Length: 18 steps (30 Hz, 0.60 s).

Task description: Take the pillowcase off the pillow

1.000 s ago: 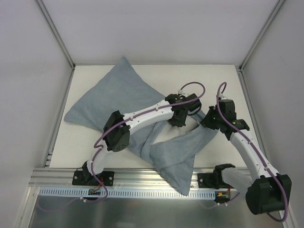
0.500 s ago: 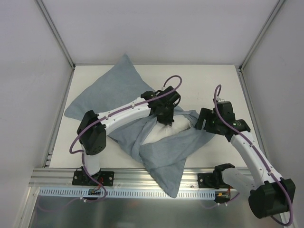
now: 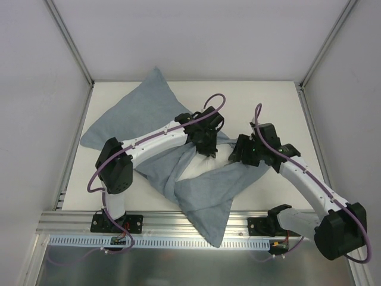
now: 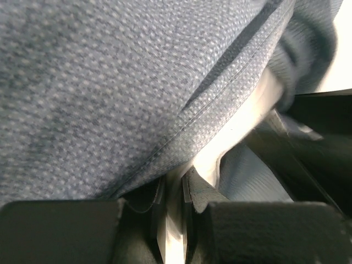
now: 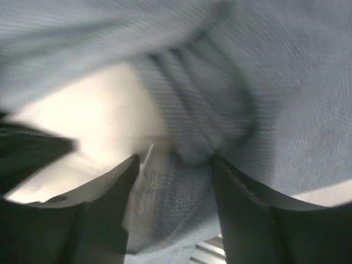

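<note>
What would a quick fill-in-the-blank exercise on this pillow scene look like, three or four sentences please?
1. The pillowcase shows its plain ____ face upward.
2. The left gripper is ____ on the white pillow.
3. The right gripper has its jaws ____, with bunched pillowcase fabric between them.
4. One pillowcase corner hangs over the table at its ____ edge.

Missing words: blue-grey; shut; open; near.

White tabletop (image 3: 268,101), pale grey walls (image 3: 196,36), metal corner posts (image 3: 68,39), aluminium rail (image 3: 196,221) along near edge
</note>
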Each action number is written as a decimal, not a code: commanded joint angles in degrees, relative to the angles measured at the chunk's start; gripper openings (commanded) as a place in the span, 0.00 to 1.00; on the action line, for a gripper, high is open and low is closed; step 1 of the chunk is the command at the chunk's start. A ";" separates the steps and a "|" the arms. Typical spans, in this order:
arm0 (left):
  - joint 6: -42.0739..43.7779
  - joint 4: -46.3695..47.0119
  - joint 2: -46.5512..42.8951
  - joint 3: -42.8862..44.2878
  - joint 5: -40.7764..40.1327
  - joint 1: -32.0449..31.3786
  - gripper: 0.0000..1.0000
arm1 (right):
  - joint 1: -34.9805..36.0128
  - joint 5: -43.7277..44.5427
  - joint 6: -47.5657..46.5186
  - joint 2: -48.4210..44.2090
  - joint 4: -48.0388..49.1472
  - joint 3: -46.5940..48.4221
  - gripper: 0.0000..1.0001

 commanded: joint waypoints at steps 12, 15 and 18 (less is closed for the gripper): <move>1.46 2.87 -11.74 -1.55 18.02 7.38 0.00 | -3.30 9.93 4.82 -0.94 2.84 -9.50 0.01; 1.55 3.22 -13.33 -2.78 18.46 7.64 0.00 | -4.52 9.93 3.76 1.34 4.07 -6.86 0.01; 1.11 3.75 -14.03 -4.45 19.34 7.64 0.00 | -7.59 9.32 3.23 3.28 5.21 -3.87 0.01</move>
